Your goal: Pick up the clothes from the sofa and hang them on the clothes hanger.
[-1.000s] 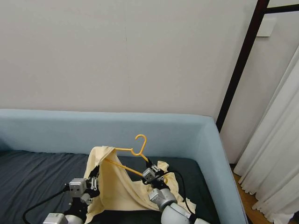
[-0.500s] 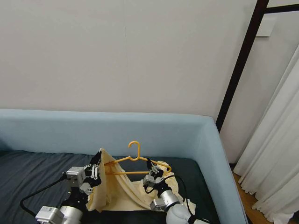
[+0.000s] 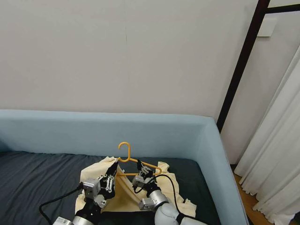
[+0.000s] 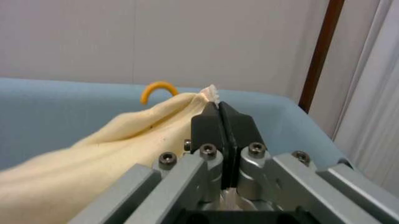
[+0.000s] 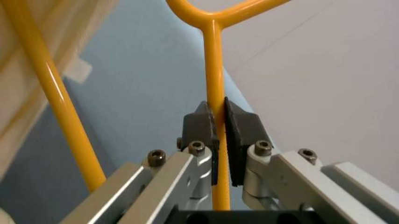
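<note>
A pale yellow garment (image 3: 124, 194) lies bunched on the dark seat of the sofa (image 3: 28, 176). An orange hanger (image 3: 127, 160) is partly inside it, hook upright above the cloth. My left gripper (image 3: 111, 171) is shut on the garment's edge (image 4: 206, 95) near the base of the hanger's hook. My right gripper (image 3: 143, 174) is shut on the hanger's bar (image 5: 214, 112), its pads (image 5: 240, 123) clamping the orange rod. In the left wrist view the hook (image 4: 158, 88) peeks over the yellow fabric (image 4: 93, 149).
The sofa's light blue backrest (image 3: 93, 131) runs behind the work, with its side arm (image 3: 220, 173) at the right. A dark pole (image 3: 239, 65) stands by the wall at the right, with white curtains (image 3: 276, 154) beyond it.
My left gripper has risen; my right one has come down and shifted left with hanger and garment. The hanger's hook now stands lower and further left, and the cloth has slumped lower onto the seat.
</note>
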You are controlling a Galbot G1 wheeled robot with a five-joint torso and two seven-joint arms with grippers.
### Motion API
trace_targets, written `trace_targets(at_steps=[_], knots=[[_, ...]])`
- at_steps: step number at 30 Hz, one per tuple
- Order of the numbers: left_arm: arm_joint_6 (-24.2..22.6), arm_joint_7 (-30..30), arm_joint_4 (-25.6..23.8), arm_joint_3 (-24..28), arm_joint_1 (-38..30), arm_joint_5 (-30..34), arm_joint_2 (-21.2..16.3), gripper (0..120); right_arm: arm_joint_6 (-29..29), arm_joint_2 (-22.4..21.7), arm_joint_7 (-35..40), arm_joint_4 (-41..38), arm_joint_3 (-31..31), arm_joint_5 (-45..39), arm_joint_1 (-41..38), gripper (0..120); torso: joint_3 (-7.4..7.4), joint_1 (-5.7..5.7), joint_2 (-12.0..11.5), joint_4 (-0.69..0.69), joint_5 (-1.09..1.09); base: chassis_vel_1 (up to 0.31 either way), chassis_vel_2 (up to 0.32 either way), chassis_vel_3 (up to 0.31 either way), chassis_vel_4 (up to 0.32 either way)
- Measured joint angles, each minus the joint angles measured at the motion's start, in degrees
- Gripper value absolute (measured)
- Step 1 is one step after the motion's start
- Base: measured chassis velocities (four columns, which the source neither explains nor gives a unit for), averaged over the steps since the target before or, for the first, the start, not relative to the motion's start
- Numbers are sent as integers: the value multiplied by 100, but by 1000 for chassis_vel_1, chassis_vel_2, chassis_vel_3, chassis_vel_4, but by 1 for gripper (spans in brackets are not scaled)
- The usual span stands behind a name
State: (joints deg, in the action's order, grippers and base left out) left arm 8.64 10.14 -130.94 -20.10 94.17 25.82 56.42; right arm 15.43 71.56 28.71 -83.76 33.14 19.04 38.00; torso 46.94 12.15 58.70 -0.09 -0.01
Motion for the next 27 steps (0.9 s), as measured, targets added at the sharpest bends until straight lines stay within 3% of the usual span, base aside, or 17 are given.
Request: trace_targets(at_steps=[16, 27], knots=[[149, 24, 450, -5, 134, -393, -14, 0, 19, 79, 370, -623, -459, -1610, -325, 4, 0, 0, 0, -1, 0, 0, 0, 0, 0], [391, -568, 319, 222, 235, -471, 121, 0, -143, 225, 708, -390, -678, -1037, -364, 4, 0, 0, 0, -1, 1, 0, 0, 0, 0]])
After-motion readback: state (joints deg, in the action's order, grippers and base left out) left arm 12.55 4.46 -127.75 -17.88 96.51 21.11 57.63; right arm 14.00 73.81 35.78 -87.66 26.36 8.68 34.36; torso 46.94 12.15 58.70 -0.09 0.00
